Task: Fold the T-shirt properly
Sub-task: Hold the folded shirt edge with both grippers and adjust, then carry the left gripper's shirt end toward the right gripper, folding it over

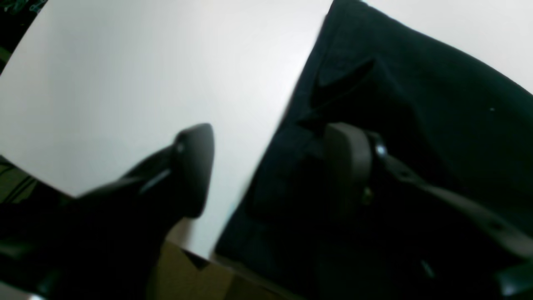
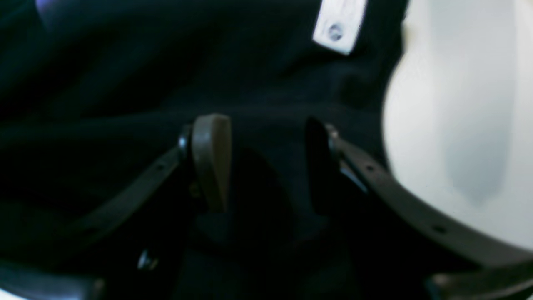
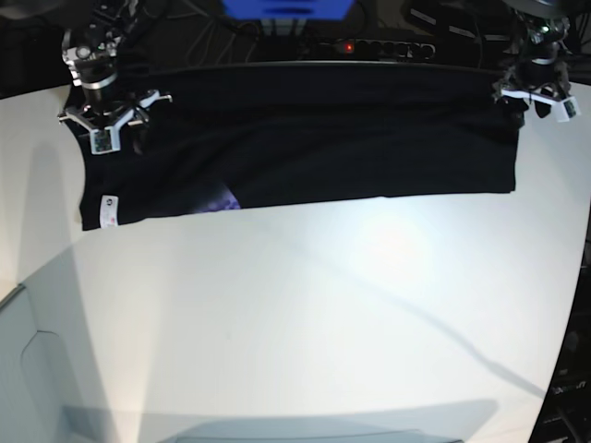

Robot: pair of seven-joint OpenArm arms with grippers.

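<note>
T-shirt (image 3: pixel 305 138): a big black shirt, folded into a long flat band. It lies along the far edge of the white table (image 3: pixel 305 314).
Where it ends: one end is by the right gripper on the left of the base view, the other end is by the left gripper on the right of that view.
Tag (image 3: pixel 108 211): a small white tag sits at the near corner of the shirt on the base view's left. It has a small round mark on it, seen in the right wrist view (image 2: pixel 339 25). The words are too blurry to read.
Purple mark (image 3: pixel 224 201): a little purple patch peeks out at the shirt's near edge.
Right gripper (image 2: pixel 266 162): it points down over the black cloth. Its two fingers (image 2: pixel 212 160) are spread apart with dark cloth between them. I cannot tell if they touch it.
Left gripper (image 1: pixel 270 166): it leans over the shirt's side edge. Its fingers are spread wide. One finger (image 1: pixel 193 166) is over the bare white table and the other (image 1: pixel 347 166) is over the black cloth.
Behind the table: dark cables and a strip with a small red light (image 3: pixel 346 46).
</note>
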